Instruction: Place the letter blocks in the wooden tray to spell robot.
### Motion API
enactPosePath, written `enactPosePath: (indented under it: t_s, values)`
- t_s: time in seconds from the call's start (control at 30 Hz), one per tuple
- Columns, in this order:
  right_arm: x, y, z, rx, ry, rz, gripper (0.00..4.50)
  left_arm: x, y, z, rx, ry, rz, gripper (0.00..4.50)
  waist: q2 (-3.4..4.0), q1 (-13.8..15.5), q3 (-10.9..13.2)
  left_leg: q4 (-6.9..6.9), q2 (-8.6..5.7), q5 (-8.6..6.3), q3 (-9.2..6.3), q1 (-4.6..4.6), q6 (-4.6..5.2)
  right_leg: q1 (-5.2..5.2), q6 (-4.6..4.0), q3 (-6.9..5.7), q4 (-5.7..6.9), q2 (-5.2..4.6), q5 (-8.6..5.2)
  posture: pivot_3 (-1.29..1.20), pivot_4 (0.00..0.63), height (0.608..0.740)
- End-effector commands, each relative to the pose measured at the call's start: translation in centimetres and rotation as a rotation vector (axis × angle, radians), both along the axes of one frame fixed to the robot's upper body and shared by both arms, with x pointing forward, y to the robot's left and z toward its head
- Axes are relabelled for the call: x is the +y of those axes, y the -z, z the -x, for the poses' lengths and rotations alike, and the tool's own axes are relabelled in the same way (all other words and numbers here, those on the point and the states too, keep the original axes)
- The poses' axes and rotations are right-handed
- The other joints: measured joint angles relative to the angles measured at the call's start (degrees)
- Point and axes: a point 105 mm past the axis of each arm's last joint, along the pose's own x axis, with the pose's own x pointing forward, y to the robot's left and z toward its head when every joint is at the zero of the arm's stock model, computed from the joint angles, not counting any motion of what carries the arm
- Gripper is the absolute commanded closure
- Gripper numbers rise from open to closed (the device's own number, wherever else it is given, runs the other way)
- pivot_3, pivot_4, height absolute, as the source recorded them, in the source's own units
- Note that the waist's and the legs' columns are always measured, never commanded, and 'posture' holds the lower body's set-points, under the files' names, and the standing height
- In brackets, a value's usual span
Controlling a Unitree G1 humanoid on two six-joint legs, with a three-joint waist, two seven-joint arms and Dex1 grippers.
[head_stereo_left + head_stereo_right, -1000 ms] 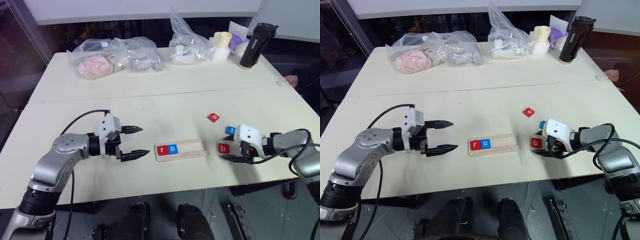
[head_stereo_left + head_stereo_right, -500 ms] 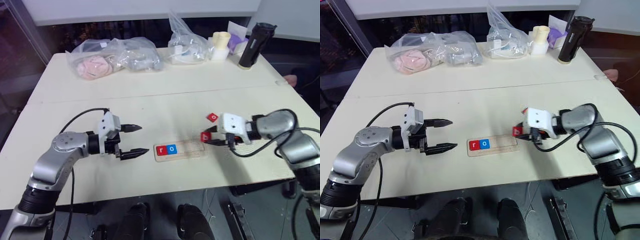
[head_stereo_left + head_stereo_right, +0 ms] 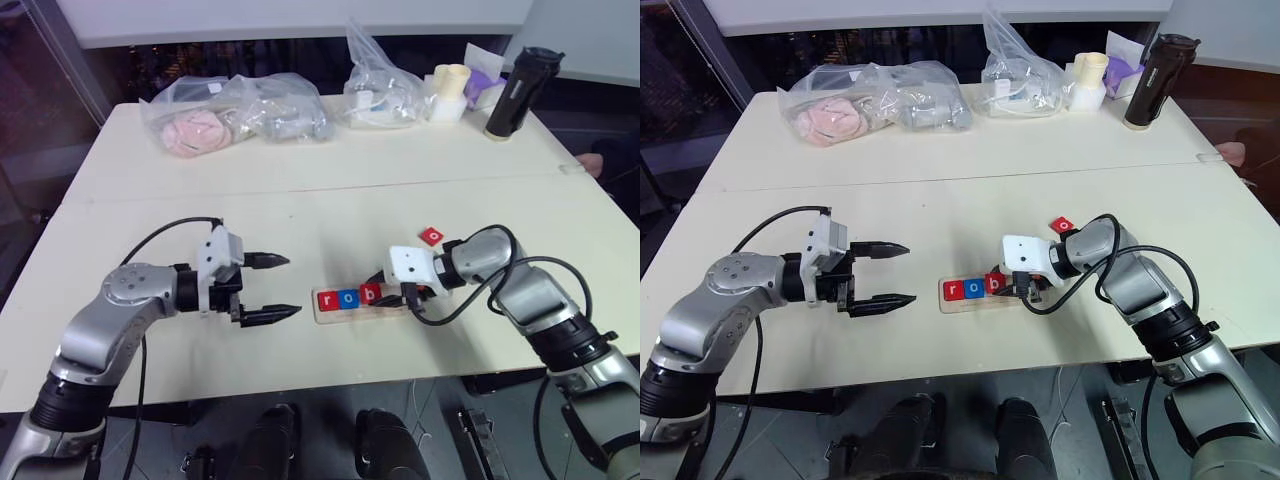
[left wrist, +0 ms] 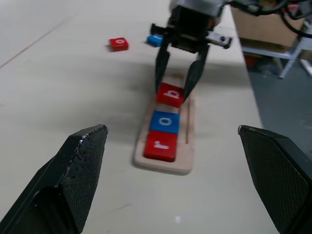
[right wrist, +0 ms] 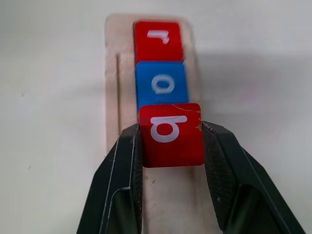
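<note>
1. While the right tool (image 5: 170, 141) pinches the red square block with the white letter b (image 5: 171, 134) between its two black fingers, that block sits over the long pale wooden tray (image 4: 187, 146), right behind the blue o block (image 4: 165, 121); I cannot tell whether it rests in the groove or hangs just above it.
2. At the tray's left end lies the red square r block (image 4: 159, 144), with the blue o block touching it on the right, so r, o, b stand in a row.
3. About half of the tray, right of the b block, lies under the right tool in the head views.
4. On the cream worktop (image 3: 300, 215) beyond the tray lies a second red o block (image 3: 431, 236), well apart from the tray.
5. A small blue block (image 4: 155, 40) lies near that red one; its letter is too small to read.
6. Left of the tray, the left tool (image 3: 270, 287) hangs above the worktop with its black fingers spread wide, gripping nothing, pointing toward the tray.
7. Along the far edge sit clear plastic bags (image 3: 235, 110), a cream cup (image 3: 448, 90) and a black bottle (image 3: 510, 92).
</note>
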Motion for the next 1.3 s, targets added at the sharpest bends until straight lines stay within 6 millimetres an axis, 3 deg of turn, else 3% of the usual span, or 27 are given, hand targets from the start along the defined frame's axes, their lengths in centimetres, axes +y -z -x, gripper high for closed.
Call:
enactPosePath:
  t_s: [0.03, 0.8, 1.03, 1.3]
  values:
    - [0.4, -1.0, -0.2, -0.028, -0.020, -0.011, 3.37, -0.1, -0.8, 0.6, -0.030, 0.026, -0.003, 0.00, 0.00, 0.07, 0.00, 0.01, 0.02, 0.00, 0.00, 0.00, -0.01, 0.00, 0.00, 0.00, 0.00, 0.02, 0.00, 0.00, 0.150, 0.725]
    - [0.2, -0.1, -0.9, -0.014, 0.001, -0.009, 3.37, -0.1, -0.5, 0.2, -0.036, 0.020, -0.005, 0.00, 0.00, 0.09, 0.00, 0.03, 0.01, 0.02, 0.00, 0.01, -0.02, 0.03, -0.01, 0.00, 0.01, 0.03, 0.02, 0.00, 0.150, 0.725]
    - [0.5, -0.7, -0.8, -0.016, -0.013, -0.020, 0.03, -0.1, -0.5, 0.0, -0.038, 0.012, -0.001, 0.00, 0.00, 0.09, 0.00, 0.03, 0.01, 0.02, 0.00, 0.01, -0.02, 0.03, 0.01, 0.00, 0.01, 0.04, 0.03, 0.00, 0.150, 0.725]
    - [-0.2, -3.5, -3.0, -0.132, 0.086, -0.083, 0.03, -0.4, -0.4, 0.0, -0.036, 0.012, 0.008, 0.00, 0.00, 0.07, 0.00, 0.03, 0.01, 0.03, 0.00, 0.01, -0.04, 0.01, -0.01, 0.00, 0.02, 0.04, 0.04, 0.00, 0.150, 0.725]
